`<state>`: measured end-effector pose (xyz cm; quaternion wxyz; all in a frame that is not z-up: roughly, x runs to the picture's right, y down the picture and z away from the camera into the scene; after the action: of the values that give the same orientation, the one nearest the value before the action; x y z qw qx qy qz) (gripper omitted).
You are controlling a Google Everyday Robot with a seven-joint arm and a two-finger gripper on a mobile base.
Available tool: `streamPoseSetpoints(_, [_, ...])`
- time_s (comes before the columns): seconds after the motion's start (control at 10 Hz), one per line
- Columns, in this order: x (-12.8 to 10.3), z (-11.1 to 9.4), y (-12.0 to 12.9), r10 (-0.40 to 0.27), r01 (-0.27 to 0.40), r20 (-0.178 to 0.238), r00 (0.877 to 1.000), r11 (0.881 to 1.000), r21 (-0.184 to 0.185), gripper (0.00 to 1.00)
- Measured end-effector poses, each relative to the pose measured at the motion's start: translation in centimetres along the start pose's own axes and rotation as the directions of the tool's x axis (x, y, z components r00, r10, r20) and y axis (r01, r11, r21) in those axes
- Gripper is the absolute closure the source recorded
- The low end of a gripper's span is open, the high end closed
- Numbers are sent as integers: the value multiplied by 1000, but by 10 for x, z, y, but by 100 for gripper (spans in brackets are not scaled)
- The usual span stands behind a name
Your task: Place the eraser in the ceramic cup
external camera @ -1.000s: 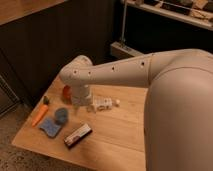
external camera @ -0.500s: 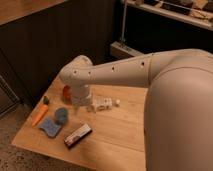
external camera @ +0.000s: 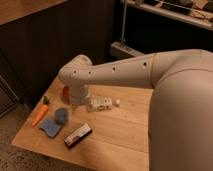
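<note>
Eraser (external camera: 77,135) lies flat on the wooden surface (external camera: 125,137) near its front edge, long axis running diagonally, free of any contact. Ceramic cup (external camera: 61,115) stands upright just behind and to the left of the eraser, close to it but apart, its mouth unobstructed. A flat blue sponge (external camera: 49,127) lies just in front of the cup, apparently touching its base. An orange carrot-shaped object (external camera: 40,114) lies further left, near the surface edge.

Gripper (external camera: 79,98) hangs at the end of the pale arm (external camera: 117,72) over the rear part of the surface, beside the orange-red bowl (external camera: 65,93), which it partly hides, with a white labelled bottle (external camera: 101,103) lying on its side to the right. Its fingers are spread wide and hold nothing. It sits well apart from the eraser, with the cup off to the left.

No object shows any shift over the last second; only the arm is moving slightly. By this reading the task stands at its very start: the eraser is ungrasped and the cup is empty. The next move calls for travel forward past the cup and a descent onto the eraser. Because the eraser looks longer than the cup is wide, it will probably need to go in on end or stay leaning on the rim.
</note>
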<state>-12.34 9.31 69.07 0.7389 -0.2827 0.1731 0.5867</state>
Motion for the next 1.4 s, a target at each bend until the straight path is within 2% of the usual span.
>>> streamPoseSetpoints(0.1, [1,-5,4,-74,74,9,997,997,-5,35])
streamPoseSetpoints(0.2, [6,-12,8,-194,194,-1,981,981,0,35])
streamPoseSetpoints(0.3, [13,-17,9,-278,278,-23,960,961,2,35])
streamPoseSetpoints(0.4, [21,-22,8,-359,360,-58,931,933,1,35])
streamPoseSetpoints(0.5, [30,-30,4,-439,442,-113,891,897,-4,35])
streamPoseSetpoints(0.6, [36,-35,2,-487,491,-150,860,871,-14,35])
streamPoseSetpoints(0.8, [42,-41,-1,-531,536,-184,827,844,-26,35])
streamPoseSetpoints(1.0, [42,-39,-1,-547,552,-185,816,833,-27,35])
streamPoseSetpoints(1.1, [42,-38,0,-569,573,-183,802,819,-33,35])
streamPoseSetpoints(1.2, [42,-36,4,-617,619,-170,768,784,-50,35])
streamPoseSetpoints(1.4, [46,-35,17,-730,723,-116,674,683,-101,35])
